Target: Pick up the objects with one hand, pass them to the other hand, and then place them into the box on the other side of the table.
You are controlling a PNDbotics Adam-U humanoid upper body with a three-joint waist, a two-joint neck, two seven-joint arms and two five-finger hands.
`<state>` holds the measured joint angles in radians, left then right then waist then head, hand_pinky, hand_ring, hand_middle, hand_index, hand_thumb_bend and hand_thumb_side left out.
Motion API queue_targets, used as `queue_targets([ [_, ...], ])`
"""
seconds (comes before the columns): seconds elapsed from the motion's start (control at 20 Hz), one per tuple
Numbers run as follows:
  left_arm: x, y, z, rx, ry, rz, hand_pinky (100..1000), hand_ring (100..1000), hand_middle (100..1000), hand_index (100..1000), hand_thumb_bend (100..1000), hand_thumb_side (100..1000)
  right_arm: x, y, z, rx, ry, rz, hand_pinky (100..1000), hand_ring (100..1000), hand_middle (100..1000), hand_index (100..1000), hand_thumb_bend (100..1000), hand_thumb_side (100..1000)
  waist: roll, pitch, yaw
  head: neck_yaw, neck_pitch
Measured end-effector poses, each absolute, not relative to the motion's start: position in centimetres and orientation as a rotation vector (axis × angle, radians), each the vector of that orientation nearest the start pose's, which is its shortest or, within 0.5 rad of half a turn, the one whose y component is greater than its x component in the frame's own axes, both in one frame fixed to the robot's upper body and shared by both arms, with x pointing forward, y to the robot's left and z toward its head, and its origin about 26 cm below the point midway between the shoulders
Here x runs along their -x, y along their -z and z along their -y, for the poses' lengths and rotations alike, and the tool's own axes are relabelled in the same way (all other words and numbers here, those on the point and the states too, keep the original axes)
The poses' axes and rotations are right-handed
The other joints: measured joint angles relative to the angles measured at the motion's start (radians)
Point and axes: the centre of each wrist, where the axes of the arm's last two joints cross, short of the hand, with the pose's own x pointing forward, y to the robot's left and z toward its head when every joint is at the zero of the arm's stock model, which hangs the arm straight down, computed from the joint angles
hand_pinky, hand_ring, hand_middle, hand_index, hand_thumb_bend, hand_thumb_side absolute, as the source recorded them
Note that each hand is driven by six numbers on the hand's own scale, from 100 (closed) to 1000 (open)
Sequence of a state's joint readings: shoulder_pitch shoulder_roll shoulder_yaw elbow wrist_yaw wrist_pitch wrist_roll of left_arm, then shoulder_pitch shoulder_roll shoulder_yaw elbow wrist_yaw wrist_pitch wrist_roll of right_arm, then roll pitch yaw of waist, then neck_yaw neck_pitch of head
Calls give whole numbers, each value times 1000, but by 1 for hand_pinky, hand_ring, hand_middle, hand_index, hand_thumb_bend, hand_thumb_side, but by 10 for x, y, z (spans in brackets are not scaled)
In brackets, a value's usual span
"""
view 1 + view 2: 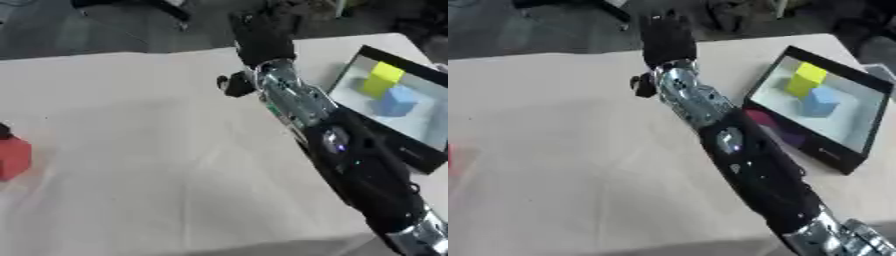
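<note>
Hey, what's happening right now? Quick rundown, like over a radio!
Right hand stretched to the table's far edge, fingers unclear. Left hand mostly out of sight. Yellow block and blue block in the box; red block waits at left. Nothing in the way.
</note>
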<state>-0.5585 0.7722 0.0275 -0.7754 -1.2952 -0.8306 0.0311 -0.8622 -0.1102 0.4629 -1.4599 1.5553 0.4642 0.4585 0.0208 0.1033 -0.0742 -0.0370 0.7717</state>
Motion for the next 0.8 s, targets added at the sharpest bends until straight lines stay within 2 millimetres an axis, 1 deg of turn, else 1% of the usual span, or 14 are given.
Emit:
queue_targets([
  [0.05, -370, -104, -508, -989, 1864, 1229, 610, 479, 476, 568, 212, 245, -376, -214, 53, 1463, -1352, 1453, 859, 823, 829, 995, 477, 454, -1, 0, 0, 0, 0],
  [0.1, -370, -103, -507, -1014, 1838, 1265, 589, 456, 446, 533, 127, 222, -376, -214, 53, 1462, -1352, 1452, 858, 823, 829, 995, 477, 453, -2, 0, 0, 0, 0],
  [0.15, -370, -102, -507, -1038, 1809, 1305, 587, 447, 428, 514, 100, 214, -377, -213, 53, 1462, -1352, 1450, 859, 824, 830, 995, 478, 453, -2, 0, 0, 0, 0],
  [0.2, -370, -103, -507, -1059, 1775, 1352, 591, 445, 421, 508, 100, 217, -377, -213, 53, 1462, -1353, 1448, 861, 824, 830, 995, 478, 453, -1, 0, 0, 0, 0],
  [0.3, -370, -105, -508, -1073, 1702, 1452, 607, 433, 401, 485, 100, 250, -377, -213, 53, 1461, -1354, 1448, 874, 827, 833, 995, 486, 453, -1, 0, 1, 0, 0],
  [0.35, -370, -106, -507, -1068, 1661, 1508, 608, 432, 399, 484, 100, 251, -377, -213, 53, 1460, -1357, 1447, 876, 827, 833, 994, 487, 453, -1, 0, 3, 0, 0],
  [0.45, -372, -107, -504, -1017, 1567, 1627, 615, 417, 378, 461, 100, 286, -377, -214, 51, 1459, -1372, 1450, 917, 834, 841, 992, 518, 447, -1, 0, 9, 2, 0],
  [0.55, -377, -106, -493, -916, 1460, 1746, 613, 406, 366, 448, 100, 315, -375, -215, 44, 1452, -1403, 1460, 952, 841, 848, 990, 540, 431, 0, 0, 15, 8, 0],
  [0.6, -381, -104, -485, -842, 1399, 1801, 612, 401, 361, 443, 100, 327, -373, -216, 40, 1446, -1425, 1467, 961, 843, 851, 989, 537, 427, 0, -1, 20, 11, 0],
  [0.7, -391, -103, -464, -663, 1271, 1870, 612, 397, 358, 440, 100, 346, -369, -217, 30, 1437, -1473, 1484, 993, 849, 858, 987, 529, 413, -1, -1, 28, 18, 0],
  [0.8, -404, -112, -438, -442, 1150, 1897, 616, 400, 361, 443, 100, 351, -363, -218, 18, 1432, -1523, 1505, 1000, 852, 861, 986, 523, 399, -2, -1, 35, 22, 0],
])
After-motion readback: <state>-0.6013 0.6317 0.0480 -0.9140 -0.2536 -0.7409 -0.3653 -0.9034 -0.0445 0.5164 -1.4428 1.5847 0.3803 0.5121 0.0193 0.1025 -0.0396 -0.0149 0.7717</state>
